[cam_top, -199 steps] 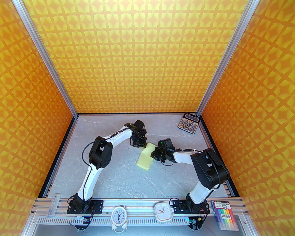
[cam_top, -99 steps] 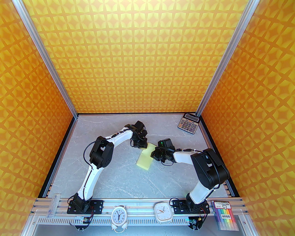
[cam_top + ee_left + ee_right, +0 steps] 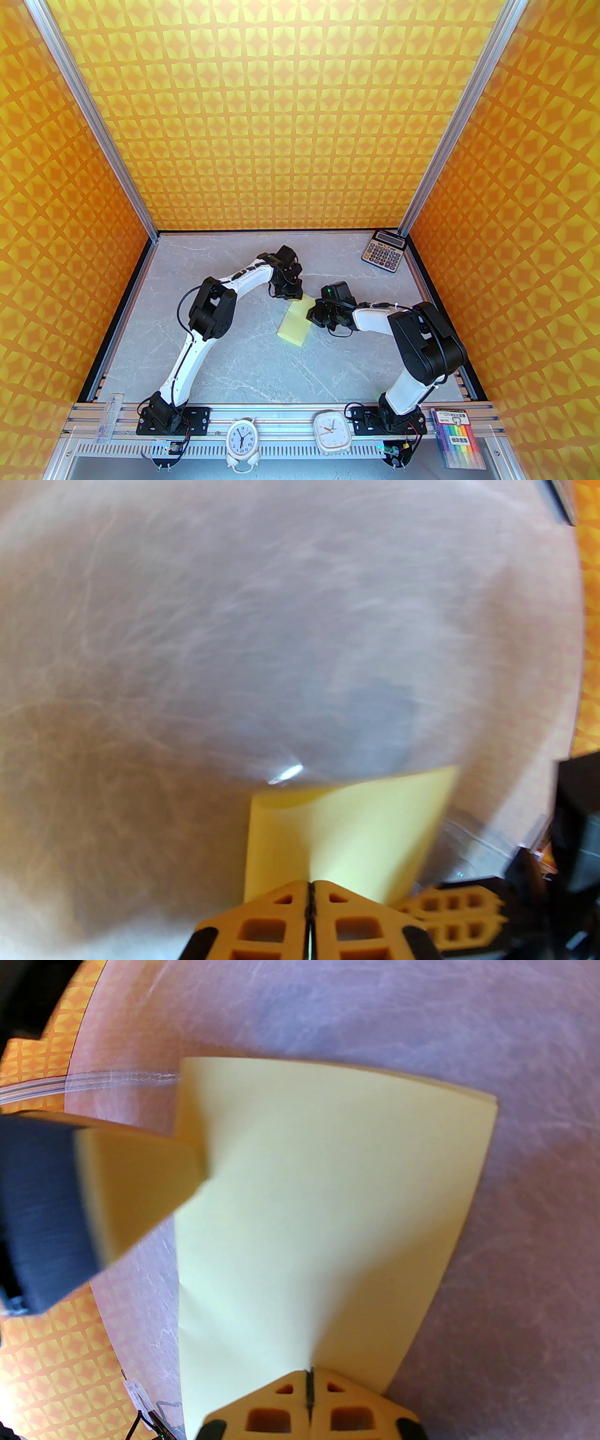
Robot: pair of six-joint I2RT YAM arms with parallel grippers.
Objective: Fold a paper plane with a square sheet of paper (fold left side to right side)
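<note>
Paper folding scene on a grey marbled table inside a booth with orange patterned walls, seen from above and behind two white and black robot arms. A pale yellow sheet of paper, folded over into a narrow slanted strip, lies near the middle of the table. The left gripper reaches in from nine o'clock and sits at the strip's twelve o'clock corner. The right gripper comes in from three o'clock and meets the strip's two o'clock edge, so the two grippers are close together. Seen from the left wrist, the left gripper has its orange fingers pressed together, with their tips pressing on top of the edge of the sheet of paper. Seen from the right wrist, the right gripper is likewise closed tight on the near edge of the sheet of paper, whose doubled layers show along the far edge; a blurred orange finger of the other arm touches the sheet's ten o'clock corner. A grey calculator lies at the table's one o'clock corner, well apart from the paper. Two small white clocks stand on the metal rail at six o'clock, and a pack of coloured markers rests at five o'clock.
</note>
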